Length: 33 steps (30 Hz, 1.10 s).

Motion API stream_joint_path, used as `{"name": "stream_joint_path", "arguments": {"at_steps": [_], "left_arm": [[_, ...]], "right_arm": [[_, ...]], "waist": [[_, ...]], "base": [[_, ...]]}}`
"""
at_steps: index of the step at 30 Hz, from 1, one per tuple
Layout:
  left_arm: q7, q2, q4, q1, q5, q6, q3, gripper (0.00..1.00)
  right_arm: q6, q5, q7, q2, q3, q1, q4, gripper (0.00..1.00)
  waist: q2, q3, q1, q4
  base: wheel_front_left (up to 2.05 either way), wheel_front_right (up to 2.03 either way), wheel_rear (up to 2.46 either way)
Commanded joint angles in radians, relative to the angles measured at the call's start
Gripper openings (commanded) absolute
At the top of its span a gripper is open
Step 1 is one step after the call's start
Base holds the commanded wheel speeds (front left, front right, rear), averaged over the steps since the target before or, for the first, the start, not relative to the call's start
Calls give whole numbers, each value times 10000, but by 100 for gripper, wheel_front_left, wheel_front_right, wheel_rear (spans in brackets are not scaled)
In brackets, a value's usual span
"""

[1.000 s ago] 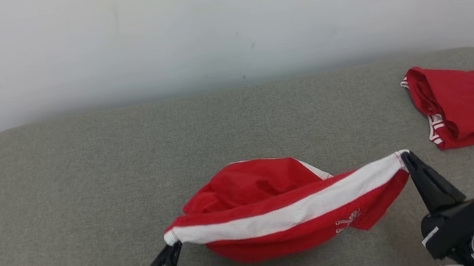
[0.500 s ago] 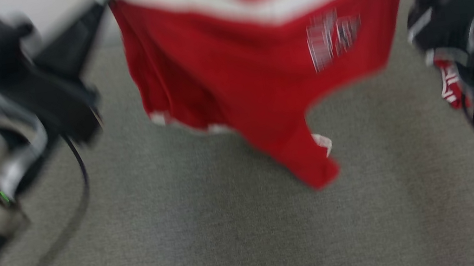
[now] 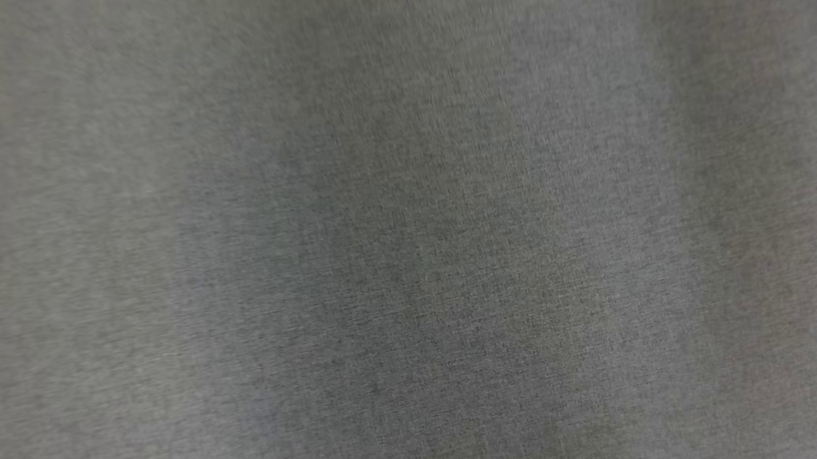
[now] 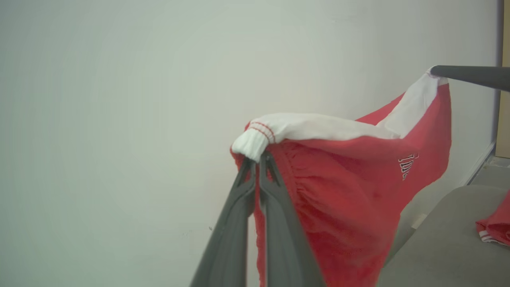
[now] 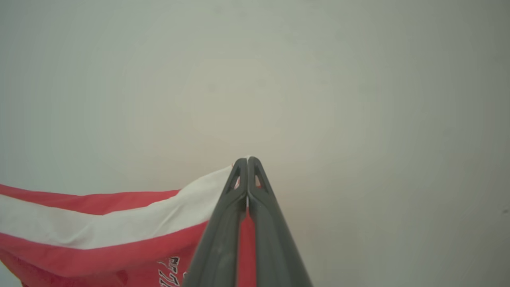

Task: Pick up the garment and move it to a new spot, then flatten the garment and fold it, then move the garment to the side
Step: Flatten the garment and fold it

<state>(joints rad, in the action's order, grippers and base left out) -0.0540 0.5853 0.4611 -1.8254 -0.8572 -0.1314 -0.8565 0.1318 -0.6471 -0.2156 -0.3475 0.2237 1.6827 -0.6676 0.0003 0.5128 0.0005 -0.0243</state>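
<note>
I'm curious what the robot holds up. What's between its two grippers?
The red garment: its white side stripe stretches from the left gripper to the right gripper, seen in the left wrist view.

- White, dark-outlined lettering (image 4: 407, 166) on the red garment (image 4: 350, 195); in the left wrist view it sits skewed on a crease, not readable.
- Right wrist view: same print cut off by the bottom edge, only partial strokes.
- Nothing legible.
</note>
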Motion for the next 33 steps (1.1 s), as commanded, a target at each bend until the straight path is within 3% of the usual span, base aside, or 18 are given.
{"name": "stream_joint_path", "arguments": {"at_steps": [1,10,16,22,23,25,30,33], "left_arm": [[205,-52,379,-680,-250,28,-216,0],[1111,59,1311,-2023,-1098,27,-1684,0],[2384,409,1031,-1048,-1912,27,-2551,0],[3171,974,-139,1416,-2482,27,-2677,0],[3171,974,-139,1416,-2482,27,-2677,0],[3197,1031,-866,2552,-2556,114,-2089,0],[3189,1305,-3251,6114,-1822,944,-809,0],[3193,1371,-4488,8213,-1312,1373,-377,0]], "right_arm": [[-27,139,167,71,85,573,-277,0],[-27,22,686,91,510,1939,-1206,0],[-27,-898,924,-495,1245,673,-425,0],[-27,-2338,1083,-1574,1792,-2711,1746,0],[-27,-2338,1083,-1574,1792,-2711,1746,0],[-27,-2774,1160,-1975,1759,-4144,2618,0],[-27,-3323,1341,-2629,1199,-7835,4366,0],[-26,-3432,1444,-2623,653,-9792,5171,0]], "waist": [[-3,1199,-5,-430],[-3,1672,-5,-409],[-3,1550,-5,-282],[-3,565,-5,-139],[-3,565,-5,-139],[-3,142,-5,-68],[-3,-737,-5,-59],[-3,-1156,-5,-32]], "base": [[0,0,0],[0,0,0],[0,0,0],[0,0,0],[0,0,0],[0,0,0],[0,0,0],[0,0,0]]}}
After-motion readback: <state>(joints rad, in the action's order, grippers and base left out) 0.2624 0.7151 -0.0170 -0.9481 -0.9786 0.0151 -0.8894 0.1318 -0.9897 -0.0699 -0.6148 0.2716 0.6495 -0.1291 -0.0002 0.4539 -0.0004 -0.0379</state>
